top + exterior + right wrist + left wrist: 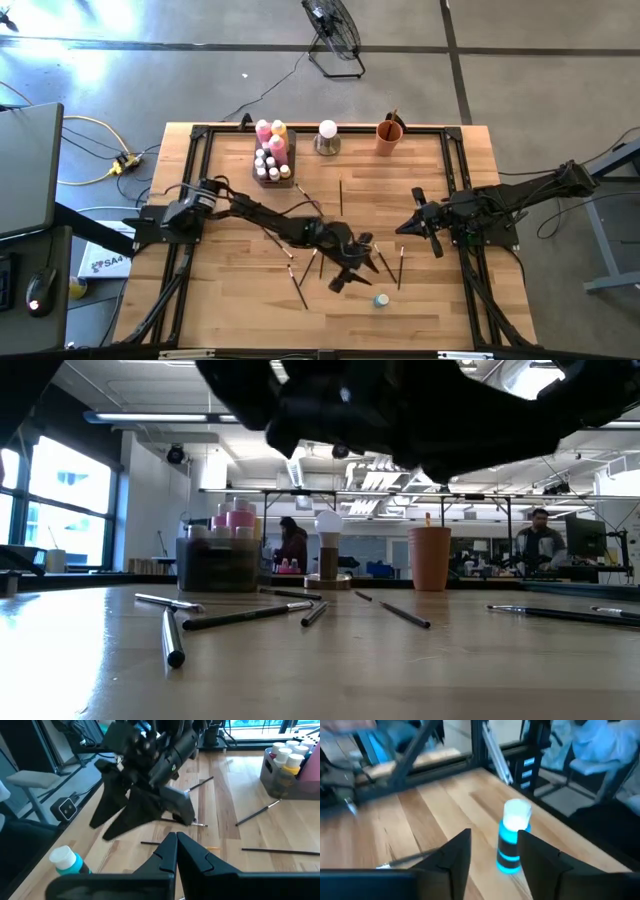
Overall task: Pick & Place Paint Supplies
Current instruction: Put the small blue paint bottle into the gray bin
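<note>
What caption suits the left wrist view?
Open left pincer approaching an upright blue, white-capped paint bottle on the wooden table.

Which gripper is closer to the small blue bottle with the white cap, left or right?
Left. The left gripper hovers just beside the small blue bottle, fingers open toward it. The right gripper is shut and waits farther off, toward the table's right side.

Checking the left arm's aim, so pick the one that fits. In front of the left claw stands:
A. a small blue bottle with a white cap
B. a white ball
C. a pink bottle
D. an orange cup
A: the left wrist view shows the blue bottle standing upright on the table just past the open left claw, its white cap above the fingertips; the high view places it beside that claw too.
</note>
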Robot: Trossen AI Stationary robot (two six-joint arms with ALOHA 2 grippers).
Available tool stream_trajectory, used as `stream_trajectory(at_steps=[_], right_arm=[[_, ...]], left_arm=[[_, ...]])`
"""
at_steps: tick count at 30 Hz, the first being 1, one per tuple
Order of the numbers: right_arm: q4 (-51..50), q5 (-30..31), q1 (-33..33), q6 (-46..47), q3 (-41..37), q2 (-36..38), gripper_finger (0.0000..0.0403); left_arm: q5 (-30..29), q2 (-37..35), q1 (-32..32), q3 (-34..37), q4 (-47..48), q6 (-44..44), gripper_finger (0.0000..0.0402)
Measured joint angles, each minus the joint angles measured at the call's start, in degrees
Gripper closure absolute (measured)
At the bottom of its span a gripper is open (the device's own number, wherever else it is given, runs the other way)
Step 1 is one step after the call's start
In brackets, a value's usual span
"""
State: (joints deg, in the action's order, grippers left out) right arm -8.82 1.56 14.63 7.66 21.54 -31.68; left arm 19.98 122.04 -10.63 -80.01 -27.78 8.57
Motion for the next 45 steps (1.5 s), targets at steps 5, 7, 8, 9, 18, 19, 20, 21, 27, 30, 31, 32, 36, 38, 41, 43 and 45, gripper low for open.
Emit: stream_trajectory(at_steps=[5, 7, 8, 9, 18, 19, 20, 21, 27, 30, 31, 32, 36, 38, 41, 43, 45], right_arm=[[-0.03, -0.02, 0.0, 0.0, 0.0, 0.0, 0.0401], [-0.05, -0.02, 0.0, -0.16, 0.0, -0.09, 0.0401], [-0.09, -0.04, 0.0, -0.22, 0.0, -0.13, 0.0401], [-0.11, -0.02, -0.02, -0.22, 0.0, -0.13, 0.0401], [-0.37, -0.04, 0.0, -0.28, 0.0, -0.13, 0.0401], [-0.37, -0.04, 0.0, -0.31, 0.0, -0.13, 0.0401], [-0.37, -0.04, 0.0, -0.33, 0.0, -0.13, 0.0401], [-0.35, -0.04, 0.0, -0.35, 0.0, -0.13, 0.0401], [0.2, -0.04, 0.0, -0.37, 0.0, -0.13, 0.0401], [0.23, -0.04, 0.0, -0.39, 0.0, -0.13, 0.0401], [0.32, -0.04, 0.0, -0.39, 0.0, -0.13, 0.0401], [0.35, -0.04, -0.01, -0.39, 0.0, -0.13, 0.0401], [0.52, -0.04, -0.02, -0.39, 0.0, -0.15, 0.0401], [0.53, -0.04, -0.02, -0.39, 0.0, -0.15, 0.0401], [0.52, -0.04, -0.01, -0.39, 0.0, -0.15, 0.0401], [0.52, -0.04, -0.02, -0.39, 0.0, -0.15, 0.0401], [0.52, -0.04, -0.02, -0.39, 0.0, -0.15, 0.0401]], left_arm=[[2.16, 3.21, -0.26, -5.66, 6.12, -0.94, 0.0173], [3.62, 3.97, -0.8, -7.03, 6.67, -1.13, 0.0146], [3.77, 4.1, -1.14, -7.35, 6.97, -0.96, 0.0135], [3.63, 4.37, -1.56, -7.62, 6.62, -0.52, 0.0126], [-9.15, 4.57, -4.88, -7.52, 6.75, 0.22, 0.0103], [-10.17, 4.57, -4.93, -7.52, 6.83, 0.12, 0.0103], [-10.24, 4.57, -4.92, -7.52, 6.76, -0.05, 0.0103], [-9.88, 4.57, -4.88, -7.52, 6.6, -0.59, 0.0103], [-7.75, 4.99, -5.02, -7.53, 3.77, -4.15, 0.0103], [-8.14, 5.71, -5.32, -7.39, 3.57, -4.32, 0.0103], [-8.1, 5.9, -5.38, -7.39, 3.45, -4.34, 0.0103], [-8.24, 6.6, -5.58, -7.54, 1.94, -4.41, 0.0103], [-7.92, 7.97, -5.62, -7.39, -0.33, -5.68, 0.0103], [-7.79, 8.55, -5.63, -7.56, -2.14, -6.09, 0.0103], [-7.69, 8.81, -5.65, -7.58, -2.05, -6.25, 0.0103], [-7.69, 8.81, -5.67, -7.74, -1.87, -6.27, 0.0103], [-7.66, 8.79, -5.65, -7.74, -2.15, -6.27, 0.0103]])
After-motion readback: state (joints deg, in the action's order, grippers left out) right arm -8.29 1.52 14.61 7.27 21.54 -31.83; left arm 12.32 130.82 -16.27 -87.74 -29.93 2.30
